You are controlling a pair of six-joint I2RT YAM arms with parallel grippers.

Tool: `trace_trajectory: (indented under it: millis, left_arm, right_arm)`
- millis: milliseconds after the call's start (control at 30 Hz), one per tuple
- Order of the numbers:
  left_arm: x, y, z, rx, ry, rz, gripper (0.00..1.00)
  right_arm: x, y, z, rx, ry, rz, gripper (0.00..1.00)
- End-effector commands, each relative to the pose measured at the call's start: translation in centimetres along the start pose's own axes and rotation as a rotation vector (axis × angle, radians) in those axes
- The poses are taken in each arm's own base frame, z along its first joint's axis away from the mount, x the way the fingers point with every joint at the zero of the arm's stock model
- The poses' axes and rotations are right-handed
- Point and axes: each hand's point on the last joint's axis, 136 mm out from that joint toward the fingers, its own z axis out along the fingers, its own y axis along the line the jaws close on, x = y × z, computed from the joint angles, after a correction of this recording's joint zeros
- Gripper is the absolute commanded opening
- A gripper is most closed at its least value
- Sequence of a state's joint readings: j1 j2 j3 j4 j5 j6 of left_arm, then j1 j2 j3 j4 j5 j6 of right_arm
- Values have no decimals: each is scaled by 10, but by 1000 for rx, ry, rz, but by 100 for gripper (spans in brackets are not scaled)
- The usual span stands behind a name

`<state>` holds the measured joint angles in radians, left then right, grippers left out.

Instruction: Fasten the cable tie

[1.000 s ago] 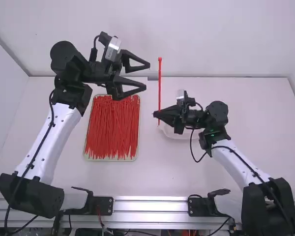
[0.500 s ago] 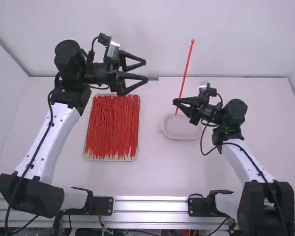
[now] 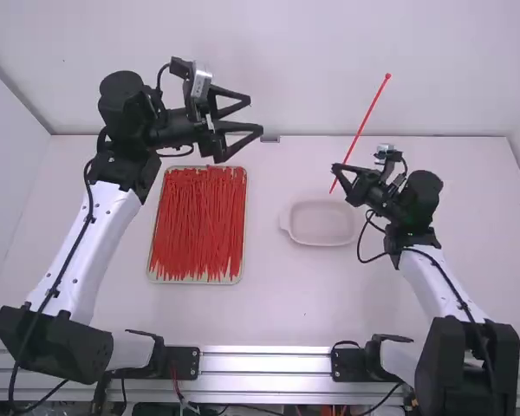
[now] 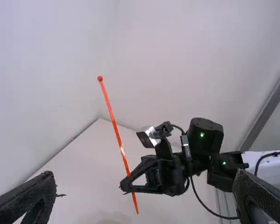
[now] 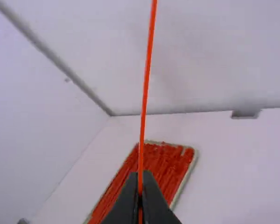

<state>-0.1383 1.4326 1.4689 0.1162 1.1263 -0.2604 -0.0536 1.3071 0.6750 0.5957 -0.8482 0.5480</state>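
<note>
My right gripper [image 3: 340, 180] is shut on a single red cable tie [image 3: 362, 128], held near its lower end above the right side of the white bowl [image 3: 317, 223]. The tie slants up and to the right, its head at the top. The right wrist view has the tie [image 5: 146, 88] running straight up from between the closed fingers [image 5: 140, 198]. My left gripper [image 3: 247, 117] hangs open and empty above the far end of the tray of red cable ties [image 3: 199, 223]. In the left wrist view, the tie [image 4: 115, 135] and the right gripper [image 4: 130, 186] lie ahead.
The tray [image 3: 239, 279] with its many loose ties lies left of centre; its far end also appears in the right wrist view [image 5: 158, 163]. The bowl sits mid-table. Bare white table surrounds both, with walls at the back and sides.
The right gripper has swung to the right with the tie, which has tipped from upright to slanting rightward. The left gripper has shifted slightly and stayed open.
</note>
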Motion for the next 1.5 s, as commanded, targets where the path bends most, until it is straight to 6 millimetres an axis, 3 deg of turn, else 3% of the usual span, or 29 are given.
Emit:
trace_trajectory:
  millis: [0, 233, 600, 700, 933, 1233, 1467]
  left_arm:
    - [-8, 3, -1, -31, -17, 32, 99]
    - [-8, 6, -1, -46, -18, 35, 99]
    - [-11, 21, -3, -137, -40, 10, 99]
    - [-13, 32, -5, -197, -56, -22, 99]
    - [-14, 31, -5, -197, -59, -12, 99]
    - [-17, 39, -6, -241, -83, -80, 99]
    - [-22, 21, -1, -145, -88, -84, 100]
  right_arm:
    - [-18, -10, 5, 105, -70, -27, 0]
    - [-18, -25, 20, 329, -22, -70, 0]
    - [-25, -6, 28, 684, 33, -227, 0]
    - [-26, 1, 22, 807, 16, -278, 0]
    - [-19, 26, 11, 1000, -40, -408, 0]
    - [-12, 58, -1, 1111, -118, -515, 0]
    - [-7, 90, -11, 1164, -200, -591, 0]
